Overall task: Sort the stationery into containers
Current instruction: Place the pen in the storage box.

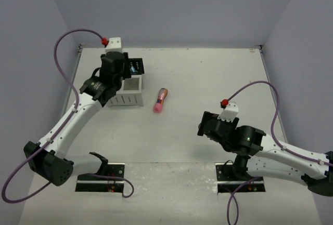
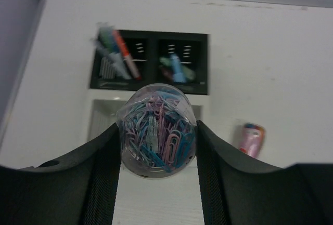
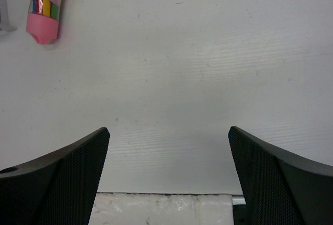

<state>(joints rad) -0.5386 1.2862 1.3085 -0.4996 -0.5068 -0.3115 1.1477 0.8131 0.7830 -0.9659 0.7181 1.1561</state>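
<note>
My left gripper (image 2: 157, 127) is shut on a clear round tub of coloured paper clips (image 2: 156, 131) and holds it above the white slatted box (image 2: 101, 115) of the desk organiser. Behind it, the black rack (image 2: 151, 87) holds several pens (image 2: 120, 53) in its left slot and blue and green capsule pieces (image 2: 176, 68) in its right slot. In the top view the left gripper (image 1: 112, 74) covers most of the organiser (image 1: 131, 97). The pink patterned tube (image 1: 161, 100) lies on the table right of the organiser; it also shows in both wrist views (image 2: 252, 139) (image 3: 46, 7). My right gripper (image 3: 168, 130) is open and empty.
The right arm (image 1: 234, 136) sits low near its base at the front right, well away from the tube. The table's back wall edge (image 1: 171, 48) runs just behind the organiser. The white table edge (image 3: 161, 209) shows below the right gripper.
</note>
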